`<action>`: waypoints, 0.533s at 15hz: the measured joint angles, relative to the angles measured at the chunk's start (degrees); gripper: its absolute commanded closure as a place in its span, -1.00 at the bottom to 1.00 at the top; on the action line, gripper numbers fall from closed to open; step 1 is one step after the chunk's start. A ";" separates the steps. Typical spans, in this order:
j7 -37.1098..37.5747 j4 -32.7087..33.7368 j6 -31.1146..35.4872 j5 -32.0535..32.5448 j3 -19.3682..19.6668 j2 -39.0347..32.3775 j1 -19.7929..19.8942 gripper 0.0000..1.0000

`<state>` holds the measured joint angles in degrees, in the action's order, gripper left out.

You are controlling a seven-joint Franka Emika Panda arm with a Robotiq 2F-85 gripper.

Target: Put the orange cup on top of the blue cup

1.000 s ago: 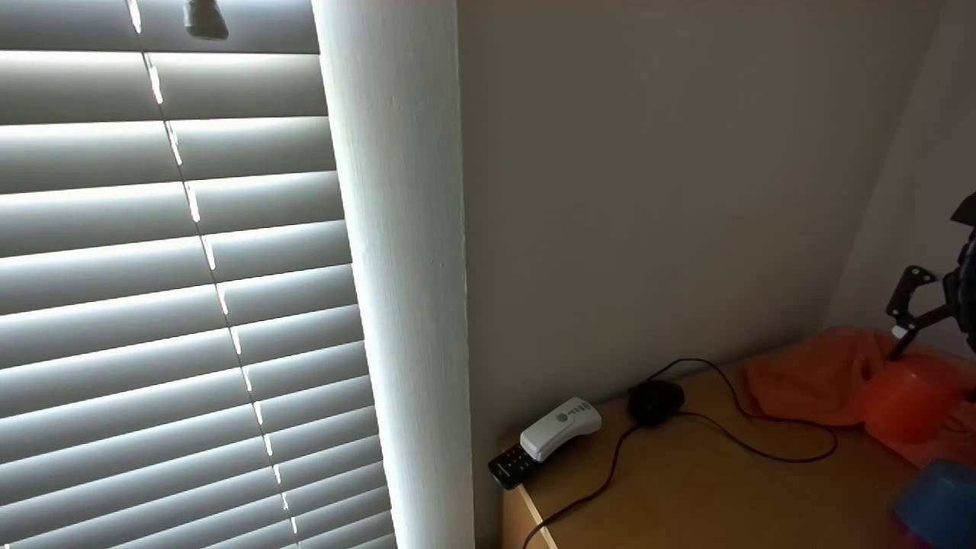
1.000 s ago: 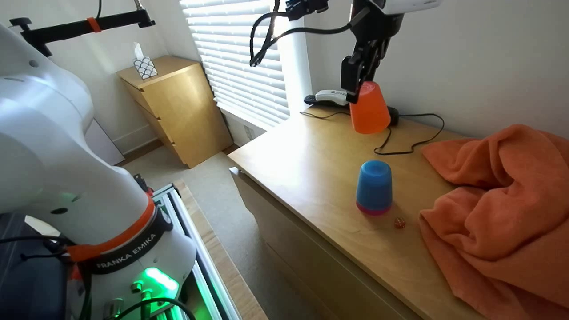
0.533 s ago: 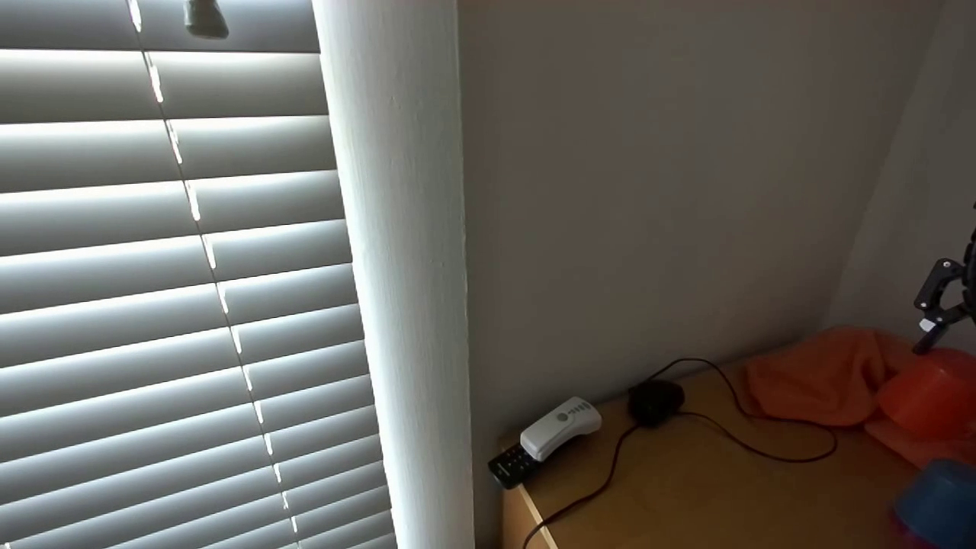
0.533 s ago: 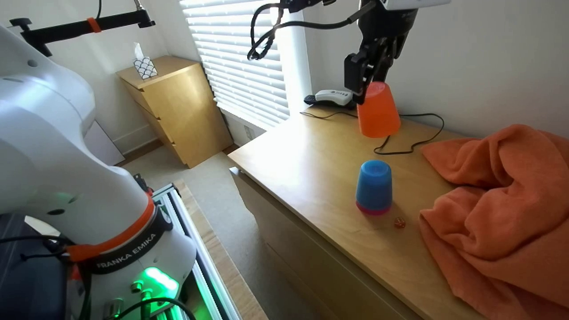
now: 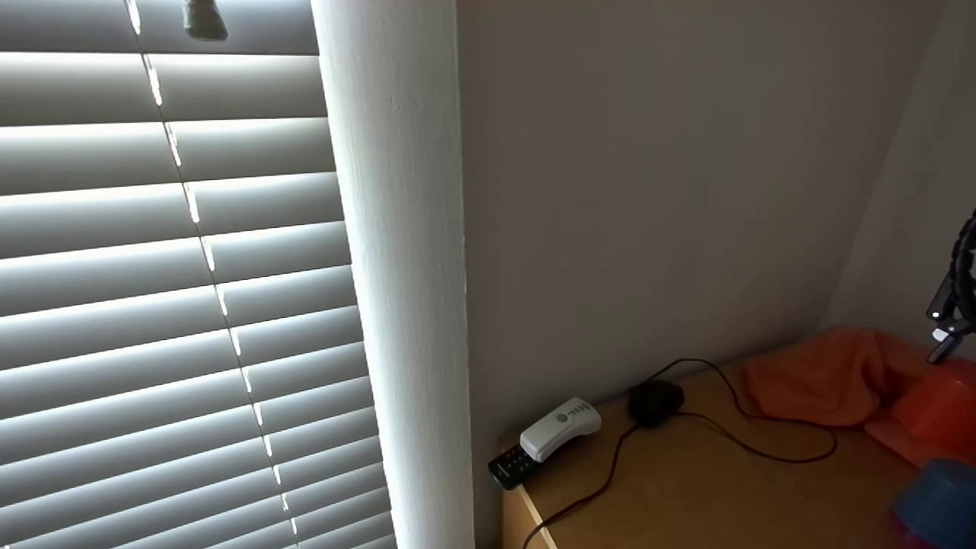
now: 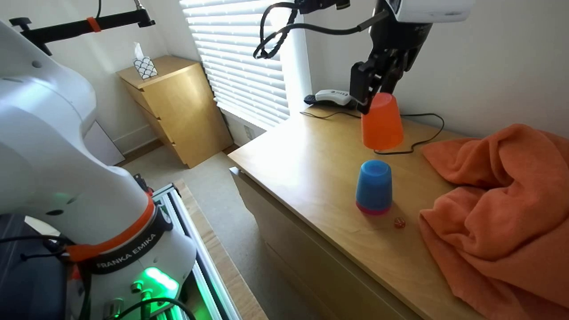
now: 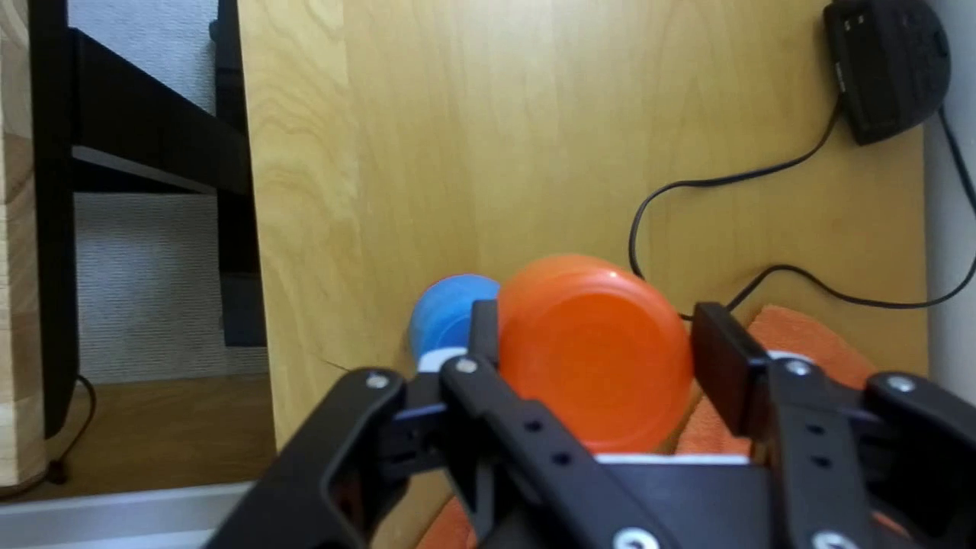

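Two remotes (image 5: 560, 428) overlap at the bench's (image 6: 320, 178) corner beside the blinds (image 5: 175, 290); I read FRANKA EMIKA on the arm (image 6: 89, 200) whose hand (image 7: 596, 351) clamps the orange cup (image 7: 595, 366).

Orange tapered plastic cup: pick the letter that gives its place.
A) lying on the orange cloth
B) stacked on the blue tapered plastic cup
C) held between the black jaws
C: the wrist view shows the orange cup between the jaws, and in an exterior view a gap shows between it and the blue cup.
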<state>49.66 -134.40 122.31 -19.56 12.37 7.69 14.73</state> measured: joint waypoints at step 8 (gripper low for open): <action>3.40 3.02 -5.07 0.32 2.02 -4.97 1.41 0.22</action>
<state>53.06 -131.38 117.24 -19.24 14.39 2.72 16.13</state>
